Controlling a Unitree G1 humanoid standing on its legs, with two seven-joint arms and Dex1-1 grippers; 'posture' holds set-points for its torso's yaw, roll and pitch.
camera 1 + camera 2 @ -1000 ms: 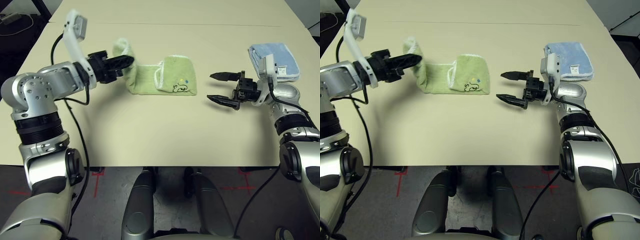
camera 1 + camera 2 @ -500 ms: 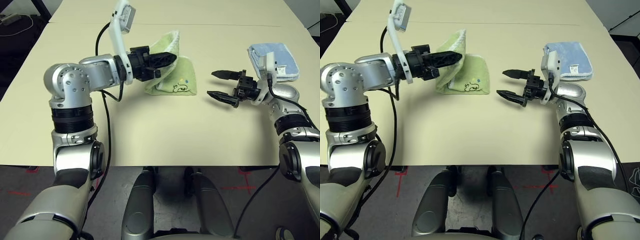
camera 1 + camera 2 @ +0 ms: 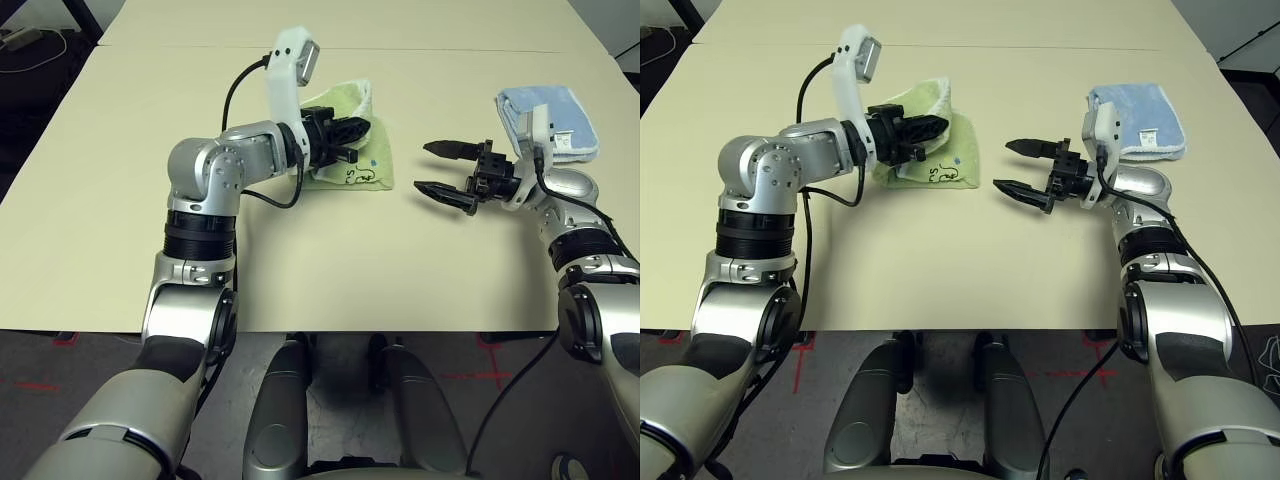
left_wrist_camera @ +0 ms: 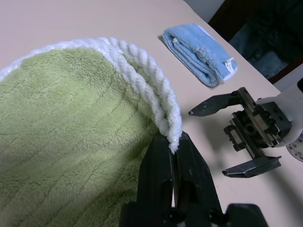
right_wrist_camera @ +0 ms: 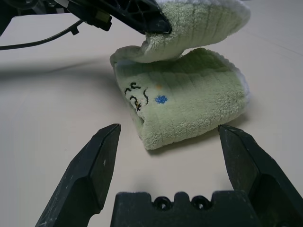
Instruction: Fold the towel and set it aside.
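Left fingers (image 4: 173, 156) are clamped on the white edging of the green towel (image 3: 360, 172), holding that edge above its folded part on the bench (image 3: 330, 270). Right fingers (image 3: 437, 170) stand wide apart just beside it, near a blue towel (image 3: 555, 118).

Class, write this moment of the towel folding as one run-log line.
left gripper: shut on towel edge, lifted over folded part | right gripper: open, beside towel | blue towel: far right, untouched
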